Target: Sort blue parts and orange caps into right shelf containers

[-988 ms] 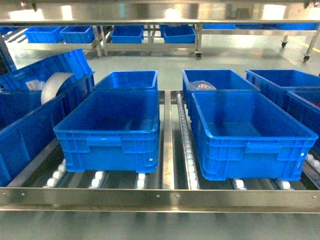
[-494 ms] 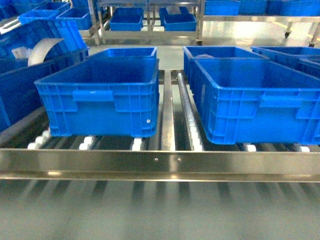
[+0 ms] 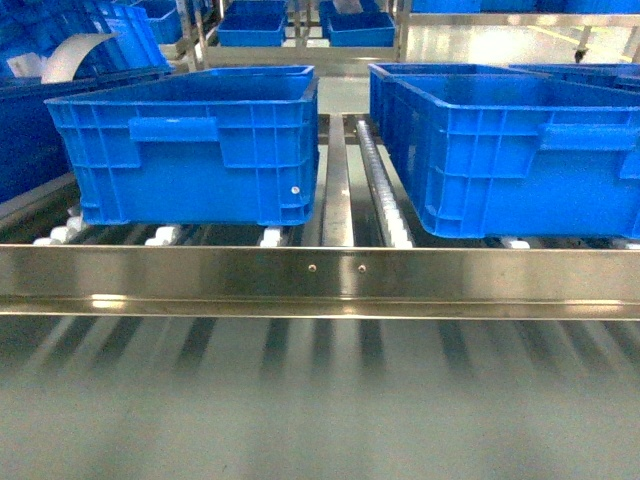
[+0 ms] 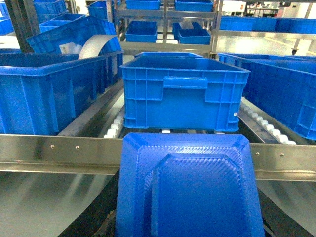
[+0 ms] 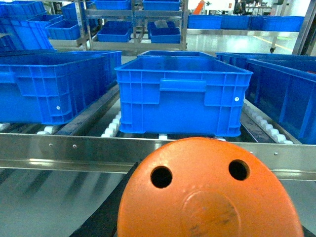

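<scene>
Across the head view a steel shelf rail (image 3: 320,275) is running edge to edge, with white rollers (image 3: 270,237) showing just behind it. Two containers are sitting side by side on the rollers: the left crate (image 3: 190,150) and the right crate (image 3: 520,150), a roller track (image 3: 375,180) lying between them. More blue crates are standing behind and on far racks (image 3: 300,25). At the far left a curved white sheet (image 3: 75,50) is leaning out of a tilted crate.

Left wrist view: a blue part (image 4: 190,190), a moulded tray-like piece with a raised centre, is filling the lower frame directly in front of the camera, sitting short of the rail and facing one crate (image 4: 185,91). Left claw itself is most likely gripping the part.

Right wrist view: an orange cap (image 5: 210,192), domed, with two round holes, is filling the lower frame, short of the rail and facing a crate (image 5: 182,94). Right claw likewise is most likely gripping the cap
</scene>
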Robot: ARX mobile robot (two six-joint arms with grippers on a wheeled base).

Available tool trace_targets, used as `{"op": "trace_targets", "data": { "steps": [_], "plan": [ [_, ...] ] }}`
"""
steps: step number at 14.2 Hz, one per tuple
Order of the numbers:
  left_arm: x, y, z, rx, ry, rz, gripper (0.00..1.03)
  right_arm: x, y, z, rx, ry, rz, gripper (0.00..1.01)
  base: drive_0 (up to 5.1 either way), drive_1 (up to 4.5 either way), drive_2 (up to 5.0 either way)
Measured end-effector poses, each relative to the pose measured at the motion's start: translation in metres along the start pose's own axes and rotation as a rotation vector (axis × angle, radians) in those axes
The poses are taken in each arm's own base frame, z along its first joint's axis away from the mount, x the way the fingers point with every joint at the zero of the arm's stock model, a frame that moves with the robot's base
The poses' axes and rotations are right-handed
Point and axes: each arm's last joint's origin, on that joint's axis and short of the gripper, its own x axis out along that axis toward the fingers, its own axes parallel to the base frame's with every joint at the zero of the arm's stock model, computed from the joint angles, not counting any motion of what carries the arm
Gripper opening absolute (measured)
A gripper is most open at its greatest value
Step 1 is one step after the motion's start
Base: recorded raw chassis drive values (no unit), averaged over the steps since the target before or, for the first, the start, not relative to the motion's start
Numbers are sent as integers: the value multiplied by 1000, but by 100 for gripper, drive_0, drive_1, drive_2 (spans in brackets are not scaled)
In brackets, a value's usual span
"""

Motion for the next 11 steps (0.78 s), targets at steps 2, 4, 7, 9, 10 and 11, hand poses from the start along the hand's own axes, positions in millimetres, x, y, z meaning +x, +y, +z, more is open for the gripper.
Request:
{"op": "trace_targets", "data": {
  "steps": [2, 4, 7, 9, 10, 11],
  "plan": [
    [0, 0, 0, 0, 0, 0, 43, 0, 0, 0, 0, 0, 0, 44, 0, 0, 0],
    [0, 0, 0, 0, -1, 0, 43, 0, 0, 0, 0, -1, 0, 44, 0, 0, 0],
    [0, 0, 0, 0, -1, 0, 43, 0, 0, 0, 0, -1, 0, 44, 0, 0, 0],
    [0, 0, 0, 0, -1, 0, 43, 0, 0, 0, 0, -1, 0, 44, 3, 218, -212],
    [0, 0, 1, 0, -5, 0, 43, 0, 0, 1, 0, -6, 0, 44, -1, 427, -428],
    [0, 0, 0, 0, 0, 0, 43, 0, 0, 0, 0, 0, 0, 44, -3, 424, -430]
  ]
}}
